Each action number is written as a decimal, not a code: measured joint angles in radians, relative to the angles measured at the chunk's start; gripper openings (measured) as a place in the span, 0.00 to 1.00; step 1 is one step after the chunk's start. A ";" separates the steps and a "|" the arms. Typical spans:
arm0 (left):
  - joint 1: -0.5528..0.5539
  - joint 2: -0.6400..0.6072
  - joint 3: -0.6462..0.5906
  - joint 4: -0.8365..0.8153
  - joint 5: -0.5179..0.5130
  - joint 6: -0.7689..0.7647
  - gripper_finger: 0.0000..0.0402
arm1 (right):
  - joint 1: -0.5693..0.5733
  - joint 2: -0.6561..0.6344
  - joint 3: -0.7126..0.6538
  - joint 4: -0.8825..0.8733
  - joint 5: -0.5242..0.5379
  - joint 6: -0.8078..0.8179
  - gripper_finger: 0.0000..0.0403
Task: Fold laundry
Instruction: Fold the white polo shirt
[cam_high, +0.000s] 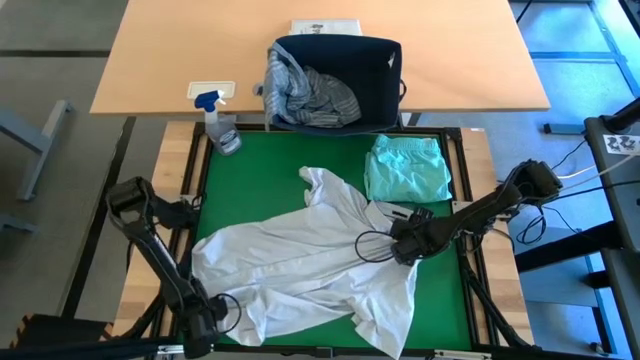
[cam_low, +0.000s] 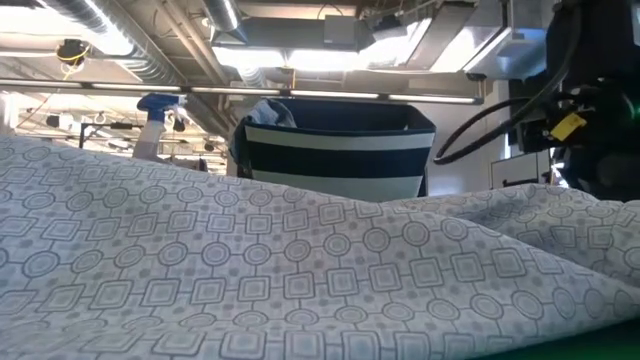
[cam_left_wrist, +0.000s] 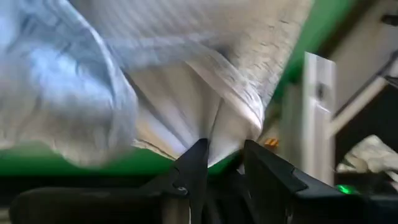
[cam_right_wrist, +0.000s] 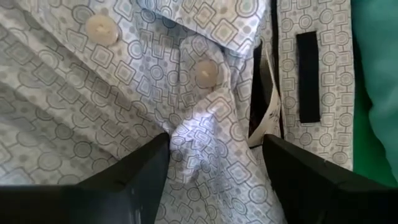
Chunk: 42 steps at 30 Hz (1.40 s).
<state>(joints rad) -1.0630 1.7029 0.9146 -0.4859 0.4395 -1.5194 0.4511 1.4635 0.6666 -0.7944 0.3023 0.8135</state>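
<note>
A white button-up shirt with a grey geometric print (cam_high: 300, 270) lies spread and rumpled across the green mat, and it fills the low view (cam_low: 300, 280). My left gripper (cam_high: 215, 312) is at the shirt's near-left corner, shut on cloth (cam_left_wrist: 224, 155). My right gripper (cam_high: 405, 245) is over the shirt's front by the collar, with its fingers partly open (cam_right_wrist: 214, 162). A mint-teal garment (cam_high: 407, 168) lies folded on the mat's far right. A grey-blue striped shirt (cam_high: 310, 95) sits in the basket. My left gripper pinches a fold of the shirt's near-left edge (cam_left_wrist: 233, 134) between its two fingers. Creases fan out from the pinch; one layer or several, I cannot tell. My right gripper comes from above, its open fingers (cam_right_wrist: 140, 171) set down on the shirt's front beside the buttons (cam_right_wrist: 205, 73). A pucker of cloth (cam_right_wrist: 205, 140) stands between them.
The navy-and-white striped basket (cam_high: 380, 70) stands at the mat's far edge, also in the low view (cam_low: 335, 160). A spray bottle (cam_high: 218, 125) stands at the far left corner. Bare green mat (cam_high: 250, 175) shows left of the mint garment. A wooden table lies beyond.
</note>
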 joint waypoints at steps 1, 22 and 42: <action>0.000 -0.026 0.000 -0.011 -0.003 -0.012 0.25 | 0.000 0.000 0.013 -0.001 0.001 -0.005 0.65; 0.077 -0.190 0.008 -0.004 -0.681 -0.253 0.31 | 0.000 -0.001 0.044 0.091 0.018 -0.009 0.65; 0.106 -0.051 0.008 0.139 -0.759 -0.442 0.39 | 0.000 -0.002 0.044 0.093 0.023 -0.037 0.65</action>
<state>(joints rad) -0.9565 1.6520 0.9230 -0.3470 -0.3199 -1.9615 0.4511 1.4616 0.7109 -0.7017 0.3248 0.7769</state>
